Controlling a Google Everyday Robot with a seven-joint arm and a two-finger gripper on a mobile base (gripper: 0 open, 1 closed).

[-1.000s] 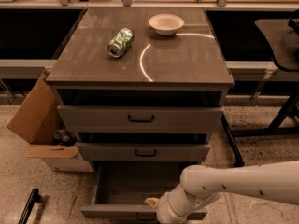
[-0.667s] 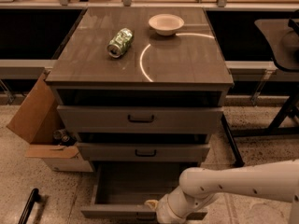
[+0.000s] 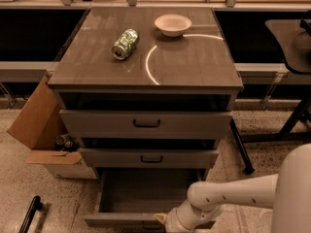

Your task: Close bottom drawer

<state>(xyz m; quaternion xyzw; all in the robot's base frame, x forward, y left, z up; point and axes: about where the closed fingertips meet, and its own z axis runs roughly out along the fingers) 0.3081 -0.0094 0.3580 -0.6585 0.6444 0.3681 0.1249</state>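
The bottom drawer [image 3: 146, 198] of the grey cabinet [image 3: 146, 57] is pulled out, a wide shallow grey tray that looks empty inside. Its front panel [image 3: 121, 221] runs along the bottom edge of the camera view; the handle is partly visible. My white arm [image 3: 233, 193] reaches in from the lower right. The gripper [image 3: 163, 220] is at the drawer's front panel, right of its middle, partly cut off by the frame edge. The middle drawer [image 3: 150, 158] and top drawer [image 3: 146, 124] sit above, each slightly open with a black handle.
A green can [image 3: 125, 43] lies on its side and a white bowl [image 3: 173, 24] stands on the cabinet top. An open cardboard box [image 3: 41, 130] stands on the floor at the left. A black bar [image 3: 29, 215] lies lower left. A dark table with legs [image 3: 291, 47] is at the right.
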